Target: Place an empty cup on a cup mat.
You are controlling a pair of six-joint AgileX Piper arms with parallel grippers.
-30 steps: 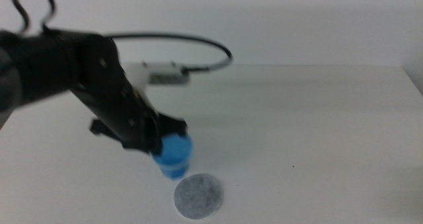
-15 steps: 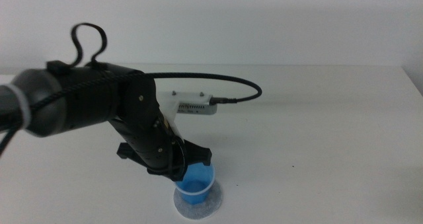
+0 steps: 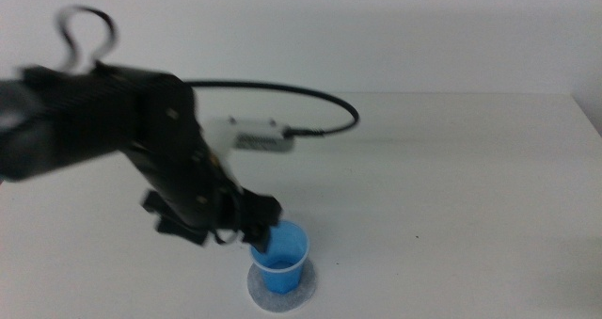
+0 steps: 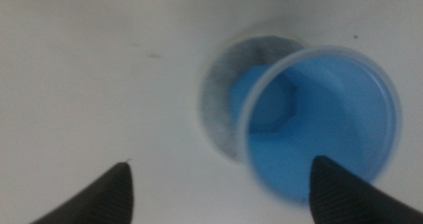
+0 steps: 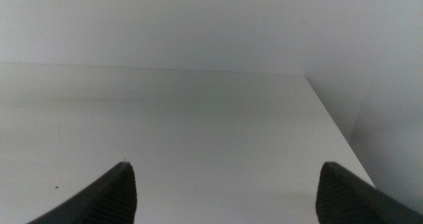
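Note:
The blue cup (image 3: 282,258) stands upright and empty on the speckled grey cup mat (image 3: 303,291) near the table's front edge. In the left wrist view the cup (image 4: 324,121) covers most of the cup mat (image 4: 221,102). My left gripper (image 3: 246,232) is just left of the cup, jaws open, holding nothing. Its two jaws stand wide apart in the left wrist view, one over the cup's rim, the other over bare table. My right gripper (image 5: 225,191) is open over bare table, out of the middle view.
The white table (image 3: 451,168) stretches back to a white wall. A black cable (image 3: 310,98) loops from the left arm over the table's middle. The table's right edge (image 5: 337,128) shows in the right wrist view.
The left gripper carried the cup onto the mat, let go and drew back to the left. The cup now stands free on the mat.

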